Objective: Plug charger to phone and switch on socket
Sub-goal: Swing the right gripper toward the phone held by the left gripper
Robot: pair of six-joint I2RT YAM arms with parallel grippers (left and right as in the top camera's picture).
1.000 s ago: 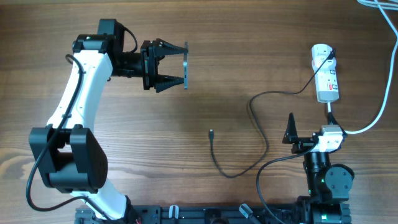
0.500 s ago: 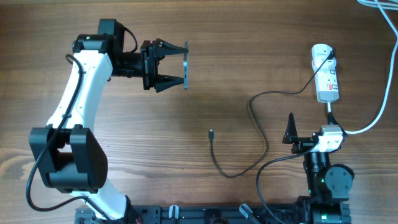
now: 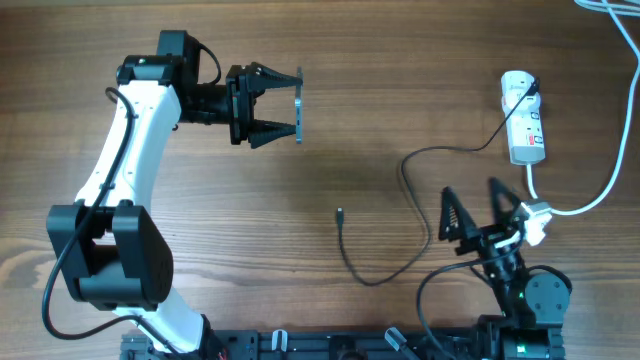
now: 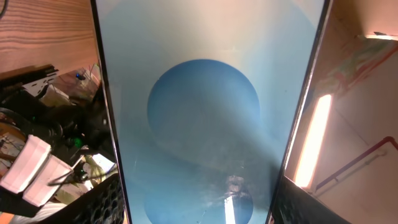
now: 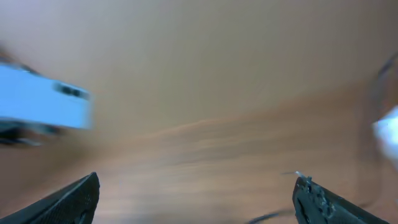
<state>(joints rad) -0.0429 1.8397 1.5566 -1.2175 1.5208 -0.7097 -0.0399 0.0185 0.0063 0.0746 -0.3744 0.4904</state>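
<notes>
Phone (image 3: 299, 95) is standing on its thin edge, up off the wooden table (image 3: 300, 40) at the far left. The left claw (image 3: 288, 104) is clamping on it. The left arm (image 3: 125, 140) is bending up from the near edge and pointing right. The right claw (image 3: 470, 200) is moving above the table at the near right, with its fingers spreading wide apart around nothing. The charger (image 3: 425, 235) is lying in loops on the wood. Its little plug tip (image 3: 340, 212) is lying loose, well apart from the phone. The socket (image 3: 524, 125) is lying at the far right.

From the left wrist, the blue screen is filling most of the view. A long light (image 4: 311, 143) is glowing behind it.

From the right wrist, everything is looking blurry. Two black fingertips (image 5: 68, 199) are standing far apart over brown wood.
</notes>
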